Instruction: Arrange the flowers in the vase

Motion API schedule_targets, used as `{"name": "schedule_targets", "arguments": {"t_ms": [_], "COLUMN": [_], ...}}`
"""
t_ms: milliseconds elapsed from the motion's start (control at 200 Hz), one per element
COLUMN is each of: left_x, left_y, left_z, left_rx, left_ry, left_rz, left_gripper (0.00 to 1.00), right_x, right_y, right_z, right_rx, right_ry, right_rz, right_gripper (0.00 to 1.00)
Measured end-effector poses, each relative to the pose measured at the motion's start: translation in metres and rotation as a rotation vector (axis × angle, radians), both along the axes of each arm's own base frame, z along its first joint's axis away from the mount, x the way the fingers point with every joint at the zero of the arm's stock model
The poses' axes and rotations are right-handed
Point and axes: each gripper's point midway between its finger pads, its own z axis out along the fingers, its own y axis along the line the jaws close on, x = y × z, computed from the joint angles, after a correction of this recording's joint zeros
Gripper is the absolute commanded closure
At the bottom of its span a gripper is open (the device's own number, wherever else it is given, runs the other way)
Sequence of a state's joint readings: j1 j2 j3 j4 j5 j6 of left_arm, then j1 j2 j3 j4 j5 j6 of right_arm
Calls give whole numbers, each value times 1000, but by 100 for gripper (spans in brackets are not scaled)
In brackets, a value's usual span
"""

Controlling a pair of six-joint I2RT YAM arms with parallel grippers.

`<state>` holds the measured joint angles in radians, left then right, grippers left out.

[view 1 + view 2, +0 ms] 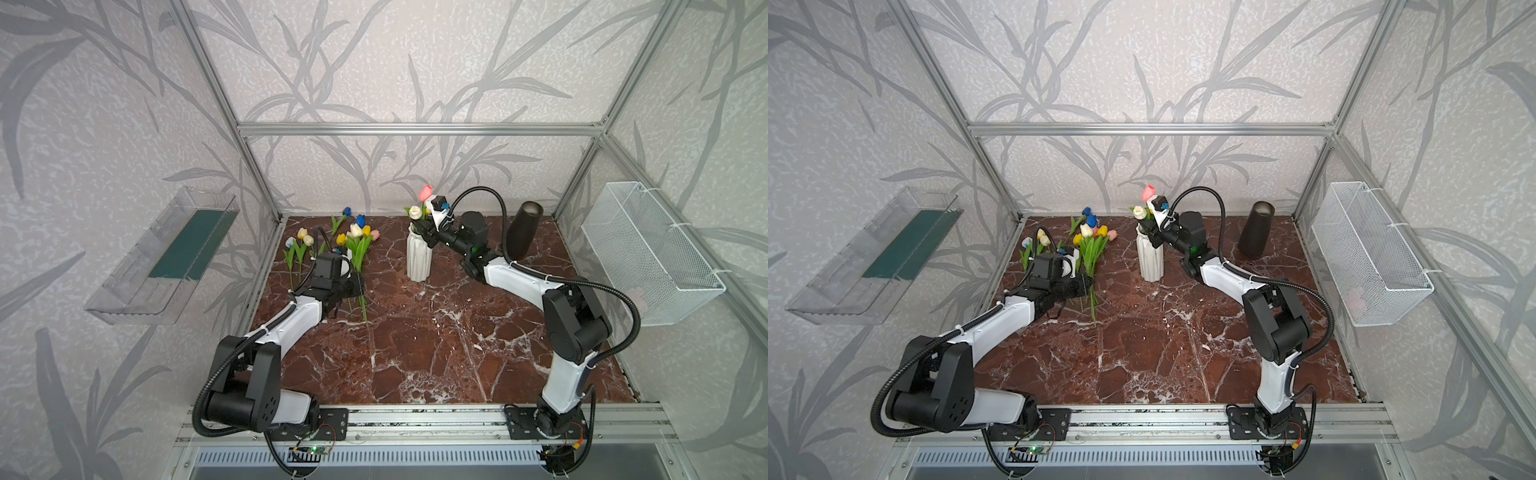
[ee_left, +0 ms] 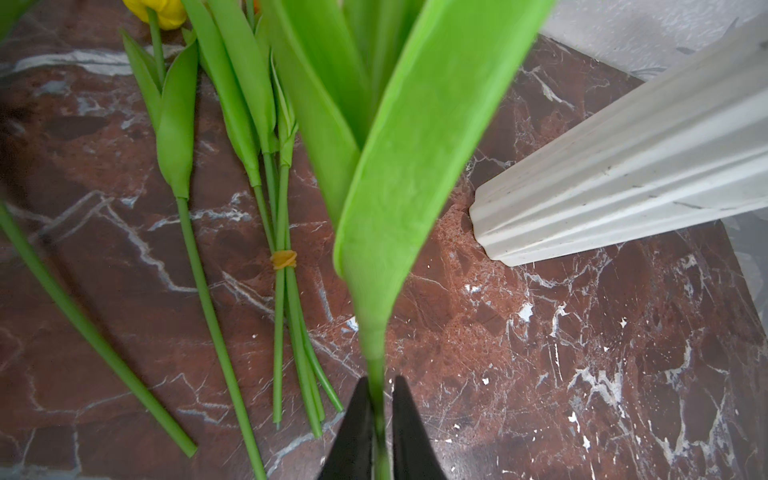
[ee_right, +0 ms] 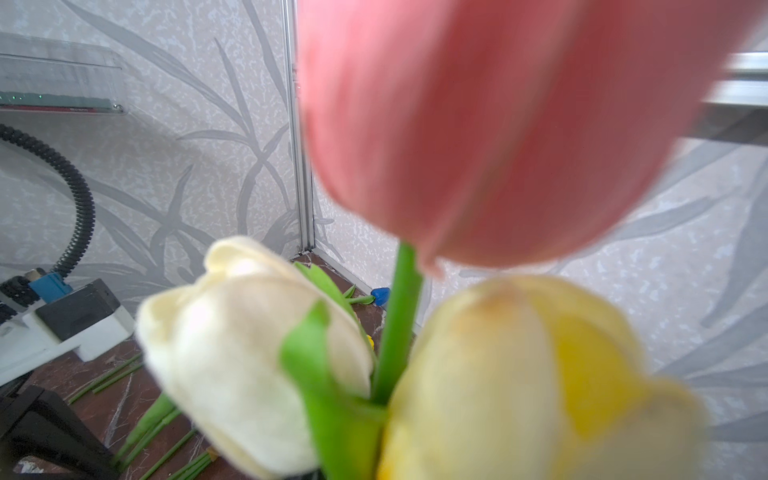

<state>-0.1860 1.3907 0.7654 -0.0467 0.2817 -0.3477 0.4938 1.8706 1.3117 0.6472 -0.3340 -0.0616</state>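
The white ribbed vase [image 1: 417, 257] stood upright on the marble table [image 1: 415, 353], back of centre. Three tulip heads showed at or above its mouth: a pink head [image 1: 426, 192] highest, a white head [image 1: 414, 212] lower, and a yellow head [image 3: 540, 374] beside it. How deep the pink one's stem was seated could not be seen. The right gripper [image 1: 424, 233] sat at the vase's mouth among those stems, judged to be there to steady or settle them upright. Its fingers were hidden behind the blooms, so I could not tell whether they stood apart or were closed on a stem. The remaining flowers [image 1: 358, 243] lay loose at the back left of the table, heads toward the rear wall, well apart from the vase. Several stems were bound by a yellow rubber band [image 2: 283, 259]. The left gripper [image 2: 380, 415] was low over that pile, its two black fingertips standing narrowly either side of one green stem [image 2: 375, 365], below its leaf [image 2: 415, 166]. That low hold probably keeps the head and leaves free for the vase mouth. Whether the jaws pinched the stem or were slack about it could not be established. The left arm lay folded low, elbow near the front rail, forearm reaching to the back left, gripper turned toward the vase side. The right arm rose tall from its base, elbow raised, forearm reaching to the back centre and meeting the vase from its right.
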Motion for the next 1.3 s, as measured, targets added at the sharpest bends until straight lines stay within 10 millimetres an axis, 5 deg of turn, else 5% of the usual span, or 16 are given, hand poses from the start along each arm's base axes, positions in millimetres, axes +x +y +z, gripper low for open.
{"name": "schedule_targets", "arguments": {"t_ms": [75, 170, 275, 360, 470, 785, 900, 1015, 1300], "left_x": [-1, -2, -4, -5, 1, -3, -7, -1, 3], "left_y": [4, 8, 11, 12, 11, -6, -9, -14, -16], "left_z": [0, 0, -3, -7, -15, -64, -79, -85, -80], "left_rx": [16, 37, 57, 69, 80, 105, 113, 111, 108], "left_ry": [2, 3, 13, 35, 86, 280, 341, 358, 360], "left_rz": [15, 24, 30, 31, 28, -16, -19, -20, -17], "left_gripper": [74, 94, 93, 79, 75, 80, 91, 100, 100], "right_x": [0, 0, 0, 0, 0, 0, -1, 0, 0], "right_y": [0, 0, 0, 0, 0, 0, 0, 0, -1], "right_z": [1, 2, 3, 4, 4, 6, 6, 7, 9], "right_rx": [2, 4, 6, 7, 8, 12, 13, 17, 24], "right_ry": [-4, -8, -12, -14, -15, -22, -23, -24, -28], "right_rz": [0, 0, 0, 0, 0, 1, 5, 5, 5], "right_gripper": [65, 66, 66, 66, 67, 67, 67, 66, 66]}}
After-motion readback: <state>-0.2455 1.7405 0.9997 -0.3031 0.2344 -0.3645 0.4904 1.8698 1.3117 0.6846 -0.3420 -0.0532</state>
